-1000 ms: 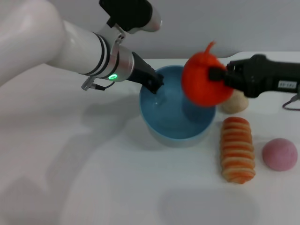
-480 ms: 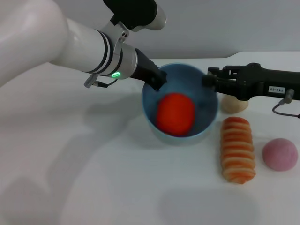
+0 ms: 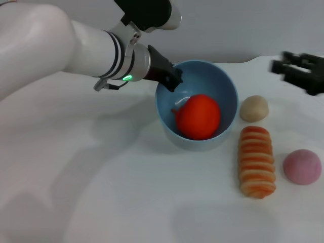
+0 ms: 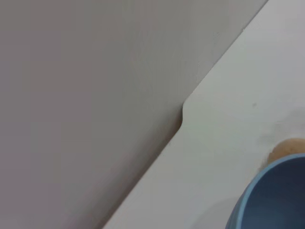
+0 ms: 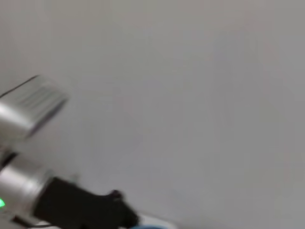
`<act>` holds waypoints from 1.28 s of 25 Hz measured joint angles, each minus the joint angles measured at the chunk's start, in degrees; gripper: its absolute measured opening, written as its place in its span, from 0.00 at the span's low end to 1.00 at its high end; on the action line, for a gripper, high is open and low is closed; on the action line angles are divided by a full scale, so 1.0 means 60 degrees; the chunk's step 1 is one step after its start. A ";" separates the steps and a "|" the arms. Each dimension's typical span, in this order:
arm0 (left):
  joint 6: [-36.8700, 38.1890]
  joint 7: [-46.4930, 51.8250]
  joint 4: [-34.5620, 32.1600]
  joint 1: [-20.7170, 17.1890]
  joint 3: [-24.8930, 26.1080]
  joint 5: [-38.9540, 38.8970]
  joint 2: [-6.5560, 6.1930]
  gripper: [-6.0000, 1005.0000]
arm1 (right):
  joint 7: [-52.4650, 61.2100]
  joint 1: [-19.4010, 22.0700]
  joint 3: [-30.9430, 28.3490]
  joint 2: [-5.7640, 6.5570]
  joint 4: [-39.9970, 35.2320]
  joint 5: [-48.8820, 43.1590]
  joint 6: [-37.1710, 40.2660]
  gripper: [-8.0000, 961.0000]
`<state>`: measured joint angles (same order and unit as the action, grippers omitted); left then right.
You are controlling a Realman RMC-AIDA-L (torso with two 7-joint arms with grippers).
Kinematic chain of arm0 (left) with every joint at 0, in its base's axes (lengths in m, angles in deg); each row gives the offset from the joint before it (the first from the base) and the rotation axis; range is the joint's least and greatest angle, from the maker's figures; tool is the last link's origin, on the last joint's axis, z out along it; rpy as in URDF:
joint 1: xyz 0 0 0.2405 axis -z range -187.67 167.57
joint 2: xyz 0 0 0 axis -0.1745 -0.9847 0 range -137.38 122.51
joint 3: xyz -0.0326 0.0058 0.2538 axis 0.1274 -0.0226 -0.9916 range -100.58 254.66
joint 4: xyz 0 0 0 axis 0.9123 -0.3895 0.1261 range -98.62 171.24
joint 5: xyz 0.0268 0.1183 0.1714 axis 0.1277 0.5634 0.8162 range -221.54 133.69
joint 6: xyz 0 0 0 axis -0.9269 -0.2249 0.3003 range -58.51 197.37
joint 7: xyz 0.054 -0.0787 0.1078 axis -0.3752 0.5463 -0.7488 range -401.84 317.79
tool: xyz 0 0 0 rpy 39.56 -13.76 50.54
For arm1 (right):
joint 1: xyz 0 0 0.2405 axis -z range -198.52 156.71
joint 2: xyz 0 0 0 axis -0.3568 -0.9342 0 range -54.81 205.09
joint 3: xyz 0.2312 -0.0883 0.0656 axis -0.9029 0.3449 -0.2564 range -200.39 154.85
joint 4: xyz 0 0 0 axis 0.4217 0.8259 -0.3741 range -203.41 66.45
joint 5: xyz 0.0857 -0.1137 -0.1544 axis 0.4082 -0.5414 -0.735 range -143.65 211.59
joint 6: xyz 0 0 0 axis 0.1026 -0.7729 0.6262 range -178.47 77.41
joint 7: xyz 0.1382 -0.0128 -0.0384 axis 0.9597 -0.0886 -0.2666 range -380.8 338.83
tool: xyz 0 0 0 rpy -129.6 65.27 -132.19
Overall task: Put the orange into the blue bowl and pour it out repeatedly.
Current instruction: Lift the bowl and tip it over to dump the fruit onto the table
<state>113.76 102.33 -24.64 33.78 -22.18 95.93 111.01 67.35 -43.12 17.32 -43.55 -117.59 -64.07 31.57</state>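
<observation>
Left tool (image 3: 173, 81): at the far-left rim of the blue bowl (image 3: 225, 86), fingers pressed together on the rim, pinching it. White arm reaches in from the left side of the head view.

Bowl sits tilted on the white counter (image 3: 101, 177), just right of the left tool, opening facing up and toward the camera. The orange (image 3: 198, 116) lies inside the bowl, resting low against the near wall, stem knob pointing toward the left tool.

Right of the bowl: a small tan ball (image 3: 253, 108) near its rim, a striped bread loaf (image 3: 256, 161) in front of that, a pink ball (image 3: 302, 166) beside the loaf.

Right tool (image 3: 283, 65): far right, well apart from the bowl, above the tan ball, fingers spread, nothing between them.
</observation>
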 joint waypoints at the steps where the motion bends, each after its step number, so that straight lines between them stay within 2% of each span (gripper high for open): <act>1: -0.0119 -0.0005 -0.0002 -0.0005 -0.0067 0.0013 -0.0004 0.00 | -0.0159 0.0439 -0.0401 0.0025 -0.0021 0.0260 0.0045 0.45; 2: -0.0200 -0.0008 0.0005 -0.0002 -0.0102 0.0071 -0.0003 0.00 | -0.0159 0.0439 -0.0401 0.0025 -0.0021 0.0260 0.0045 0.44; 5: -0.0549 -0.0018 0.0030 0.0006 -0.0302 0.0547 0.0004 0.00 | -0.0671 0.1114 -0.1136 0.0032 0.0028 0.0668 0.0064 0.44; 8: -0.1330 -0.0021 -0.0103 -0.0130 -0.0850 0.1117 0.0008 0.00 | -0.1329 0.1519 -0.1938 0.0018 0.0727 0.0856 0.0060 0.43; 17: -0.4790 -0.0238 -0.0862 -0.0893 -0.2943 0.4067 0.0040 0.00 | -0.4023 0.1580 -0.3158 0.0016 0.3274 0.1237 0.0033 0.42; 20: -0.5541 -0.1257 -0.1380 -0.1376 -0.3353 0.4255 0.0042 0.00 | -0.4404 0.1564 -0.3225 0.0002 0.3473 0.1311 0.0007 0.41; 24: -0.6855 -0.3335 -0.1874 -0.2320 -0.3904 0.4262 0.0050 0.00 | -0.5077 0.1588 -0.3377 -0.0004 0.3897 0.1780 0.0068 0.40; 28: -0.8429 -0.5746 -0.1907 -0.3188 -0.4467 0.4271 0.0053 0.00 | -0.5141 0.1556 -0.3389 0.0006 0.3964 0.1840 0.0038 0.40; 32: -0.9796 -0.7397 -0.1747 -0.3739 -0.4854 0.4276 0.0060 0.00 | -0.5145 0.1492 -0.3412 -0.0003 0.3977 0.1853 0.0063 0.39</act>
<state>54.98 57.95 -35.12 11.35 -51.30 121.58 111.37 36.48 -34.17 -3.15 -43.57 -93.73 -52.95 31.95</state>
